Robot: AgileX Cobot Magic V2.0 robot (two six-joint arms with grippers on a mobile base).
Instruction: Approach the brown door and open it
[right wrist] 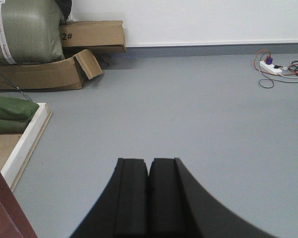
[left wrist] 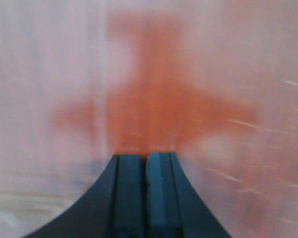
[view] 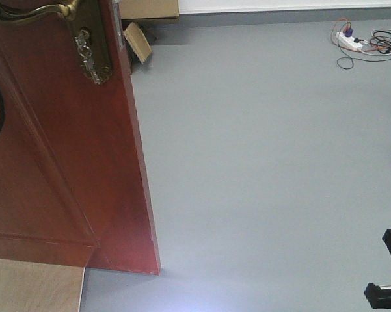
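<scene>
- Door first: the brown door (view: 58,162) fills the front view's left side from 12 down to 7 o'clock, a glossy reddish-brown slab with recessed panel moulding running diagonally across it.
- Its free edge slants from the top of the view down to a corner at about 7 o'clock, with grey floor (view: 260,169) open to the right of it.
- At 11 o'clock sits the antique-brass lever handle (view: 32,12) on a long backplate, and keys (view: 86,55) hang from the lock just below.
- The left gripper (left wrist: 145,161) has its dark fingers pressed together, tips right against the blurred reddish door surface (left wrist: 153,99).
- The right gripper (right wrist: 149,166) is likewise closed with nothing between its pads, pointing over bare floor; a sliver of the door shows at 7 o'clock in its view.
- Farther out: cardboard boxes (right wrist: 91,37) and a green sack (right wrist: 25,29) at 11 o'clock, a white timber frame (right wrist: 27,136) at 9 o'clock, and a power strip (right wrist: 270,67) with cables at 2 o'clock.
</scene>
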